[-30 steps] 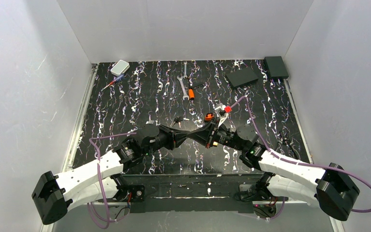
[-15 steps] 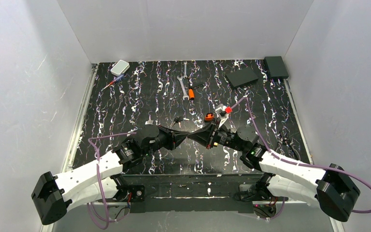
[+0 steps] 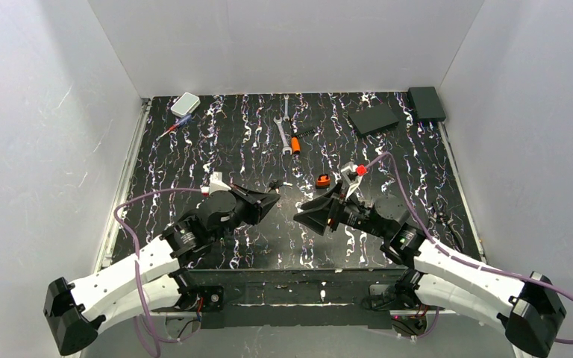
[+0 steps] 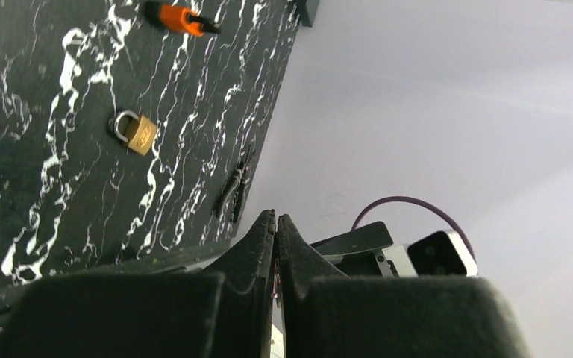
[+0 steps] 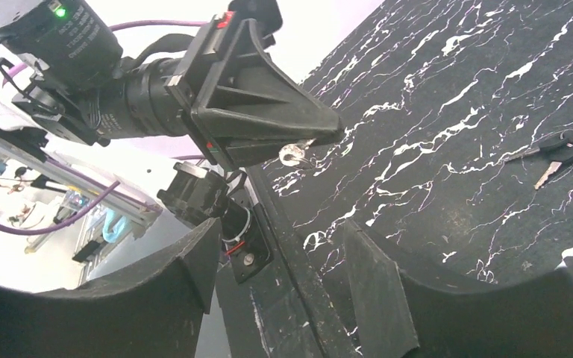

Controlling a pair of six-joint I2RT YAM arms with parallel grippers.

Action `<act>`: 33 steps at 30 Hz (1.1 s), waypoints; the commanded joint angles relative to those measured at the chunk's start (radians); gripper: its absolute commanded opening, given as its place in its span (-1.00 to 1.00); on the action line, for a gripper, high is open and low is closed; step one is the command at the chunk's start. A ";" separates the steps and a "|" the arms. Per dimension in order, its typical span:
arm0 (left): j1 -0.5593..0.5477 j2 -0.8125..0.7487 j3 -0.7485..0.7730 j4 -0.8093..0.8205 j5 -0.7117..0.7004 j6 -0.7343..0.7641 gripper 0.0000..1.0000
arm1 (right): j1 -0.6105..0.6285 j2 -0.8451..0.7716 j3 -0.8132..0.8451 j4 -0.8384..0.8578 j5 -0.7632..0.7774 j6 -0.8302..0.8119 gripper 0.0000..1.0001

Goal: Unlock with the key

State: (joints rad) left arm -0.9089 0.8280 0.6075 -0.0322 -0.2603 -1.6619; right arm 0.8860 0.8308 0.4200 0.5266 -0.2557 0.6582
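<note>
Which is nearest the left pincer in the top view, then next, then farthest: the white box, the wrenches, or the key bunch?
1. key bunch, just beyond the left pincer.
2. wrenches, far centre.
3. white box, far left corner.

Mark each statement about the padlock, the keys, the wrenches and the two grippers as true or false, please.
1. The small brass padlock lies on the black marbled table, touched by no gripper. True.
2. The right gripper is shut. False: its jaws stand open.
3. The left gripper is shut. True.
4. The bunch of dark-headed silvery keys is in the right gripper. False: it lies on the table.
5. The two silver wrenches lie at the table's near edge. False: they lie in its far half.
</note>
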 commanded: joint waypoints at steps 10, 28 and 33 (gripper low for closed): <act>0.001 -0.122 -0.007 0.266 -0.015 0.526 -1.00 | 0.005 0.065 0.136 0.026 0.048 0.213 0.40; 0.001 -0.169 0.004 0.378 0.059 0.651 -1.00 | 0.017 0.188 0.226 0.260 -0.050 0.295 0.29; 0.001 -0.165 0.015 0.392 0.070 0.659 -1.00 | 0.019 0.215 0.248 0.280 -0.053 0.303 0.22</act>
State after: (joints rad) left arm -0.9089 0.6711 0.5985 0.3180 -0.1990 -1.0405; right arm 0.8989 1.0305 0.6057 0.7187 -0.2950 0.9491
